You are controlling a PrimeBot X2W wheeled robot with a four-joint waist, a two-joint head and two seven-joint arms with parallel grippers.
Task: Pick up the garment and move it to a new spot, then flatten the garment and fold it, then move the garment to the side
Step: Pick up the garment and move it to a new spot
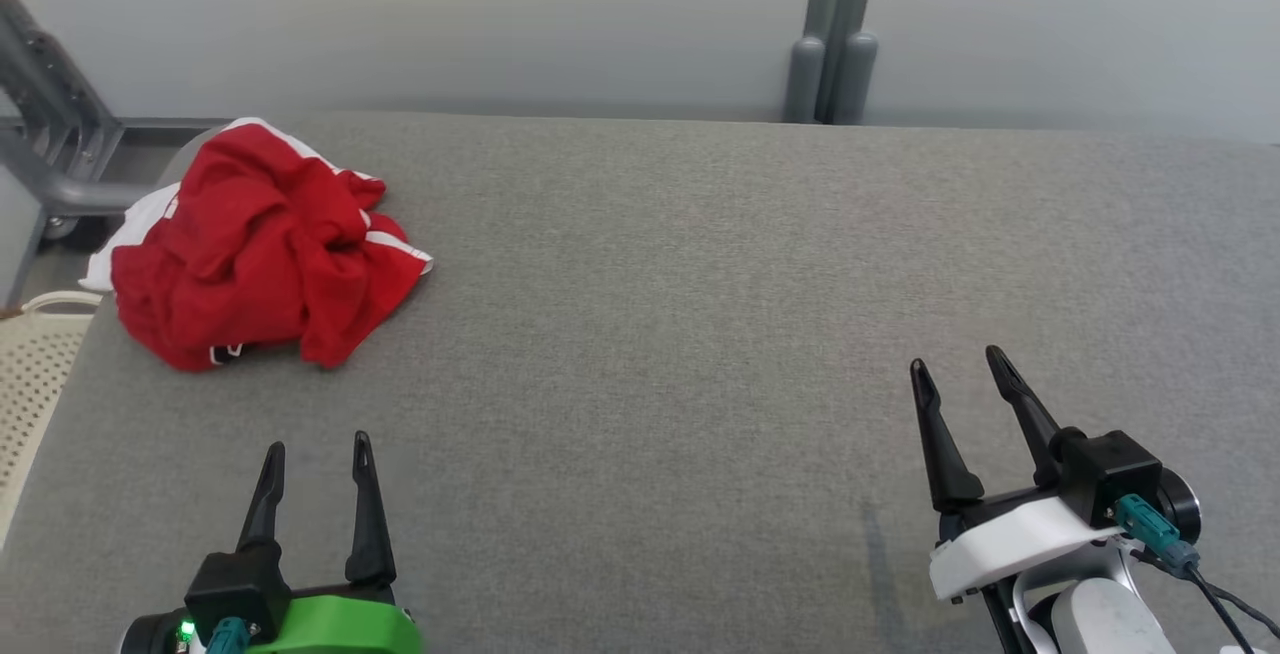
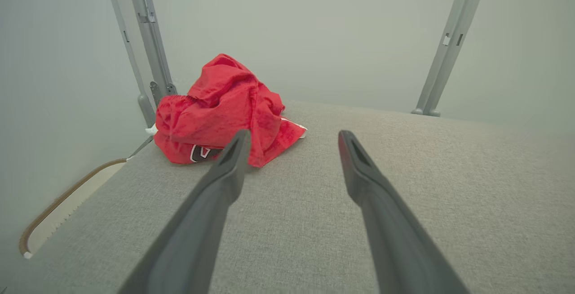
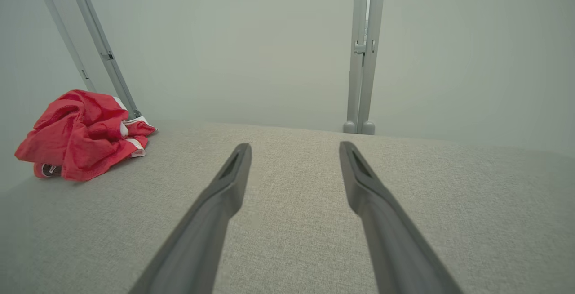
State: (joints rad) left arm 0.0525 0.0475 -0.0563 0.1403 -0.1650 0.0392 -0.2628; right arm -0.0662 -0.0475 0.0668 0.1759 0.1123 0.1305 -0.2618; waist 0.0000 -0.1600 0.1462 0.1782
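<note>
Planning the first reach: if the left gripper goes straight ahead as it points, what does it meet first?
Probably the red garment, whose near edge lies ahead of the open left gripper; depth is unclear.

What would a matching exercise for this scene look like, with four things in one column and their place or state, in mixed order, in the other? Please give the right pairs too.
Column one
1. red garment
2. left hand
3. right hand
4. grey post

Column two
A. open, at the lower right of the head view, far from the heap
B. crumpled in a heap at the far left corner of the table
C. upright behind the table's far edge
D. open, at the lower left of the head view, nearer the heap

Pairs: 1-B, 2-D, 3-A, 4-C
</note>
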